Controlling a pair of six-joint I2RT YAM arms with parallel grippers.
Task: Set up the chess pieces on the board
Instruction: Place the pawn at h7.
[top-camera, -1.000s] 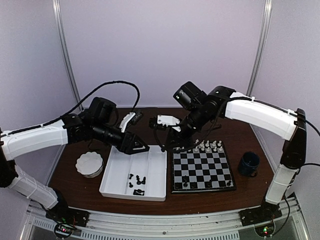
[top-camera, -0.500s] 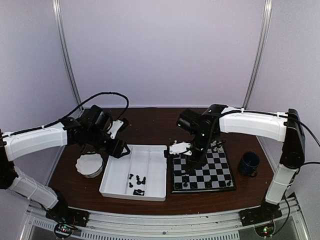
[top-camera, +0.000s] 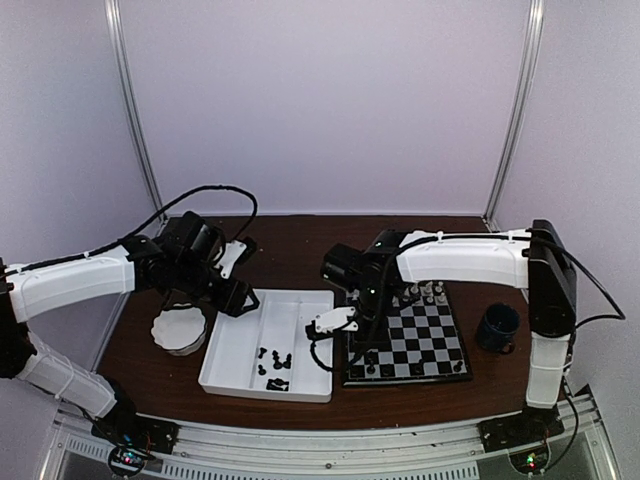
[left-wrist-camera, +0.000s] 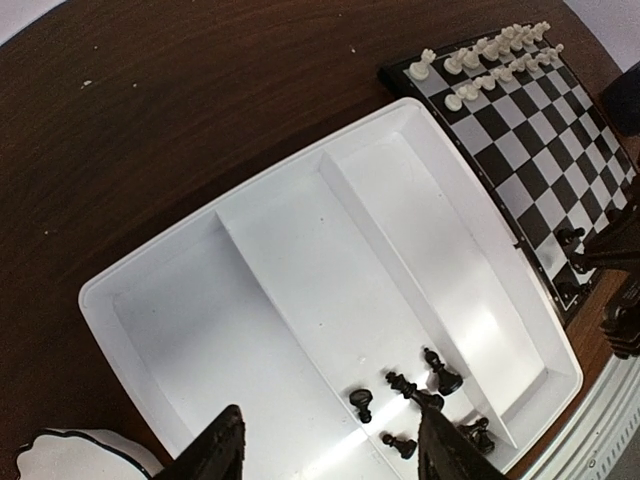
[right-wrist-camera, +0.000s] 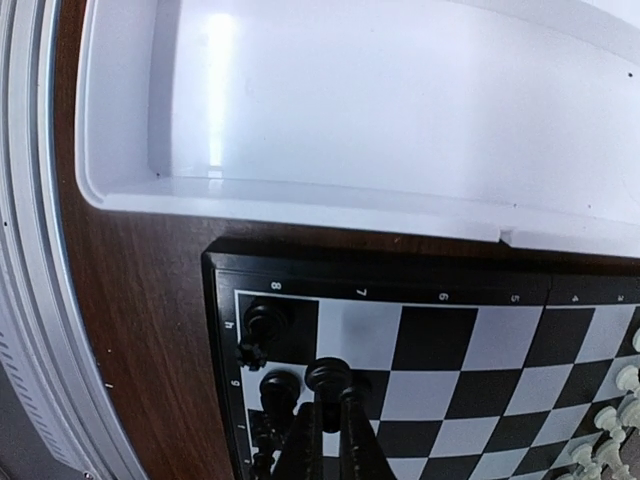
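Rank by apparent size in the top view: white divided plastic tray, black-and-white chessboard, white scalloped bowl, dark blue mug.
1. white divided plastic tray
2. black-and-white chessboard, slightly smaller
3. white scalloped bowl and dark blue mug: look alike, unranked; the bowl is partly hidden

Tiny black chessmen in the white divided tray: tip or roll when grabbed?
Likely tippy: the tiny black chessmen look slender on small bases, and some seem toppled. Probably light, given their size. The smooth white divided tray floor may let them slide.

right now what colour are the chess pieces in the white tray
Black. The chess pieces in the tray show best in the left wrist view.
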